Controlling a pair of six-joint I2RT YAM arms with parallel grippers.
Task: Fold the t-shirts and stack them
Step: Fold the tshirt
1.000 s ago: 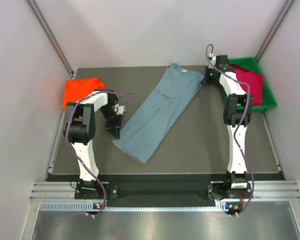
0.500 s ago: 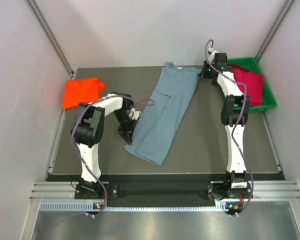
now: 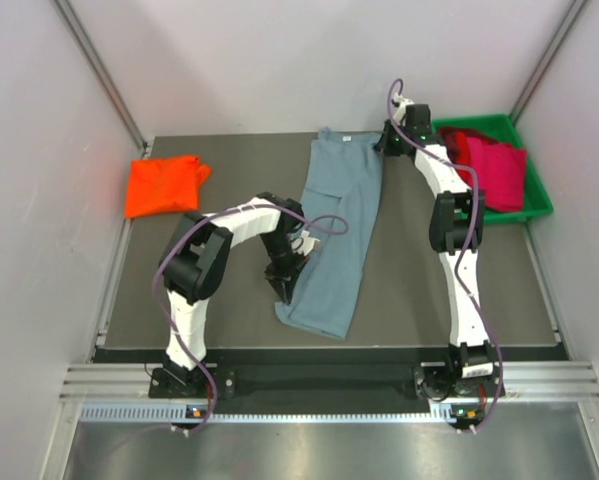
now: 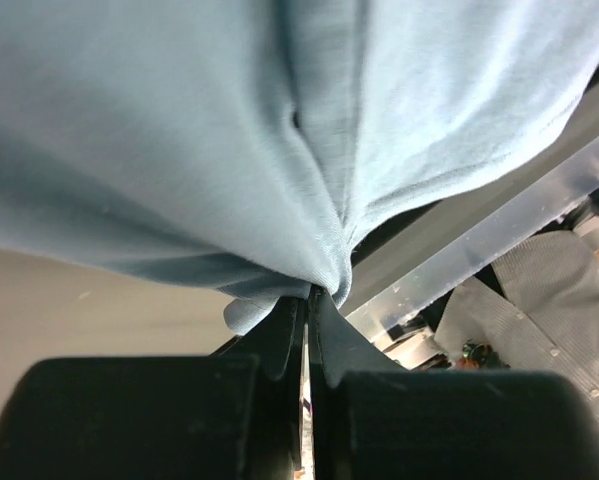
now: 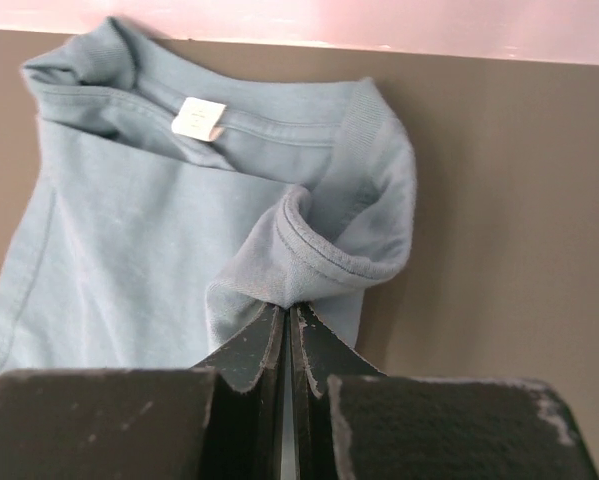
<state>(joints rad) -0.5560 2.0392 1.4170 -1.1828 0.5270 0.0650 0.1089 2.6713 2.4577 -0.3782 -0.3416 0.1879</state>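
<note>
Slate blue-grey t-shirt (image 3: 344, 215): soft, light, limp. Pinched at lower edge by left tool (image 4: 307, 298), sleeve by right tool (image 5: 285, 312); corners best hold.

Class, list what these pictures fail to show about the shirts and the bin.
- Top view: the count of crimson shirts in the green bin; the right arm covers part.
- Left wrist view: the blue-grey shirt outline, cut off by the frame edges.
- Right wrist view: the neck label print, too small.
</note>
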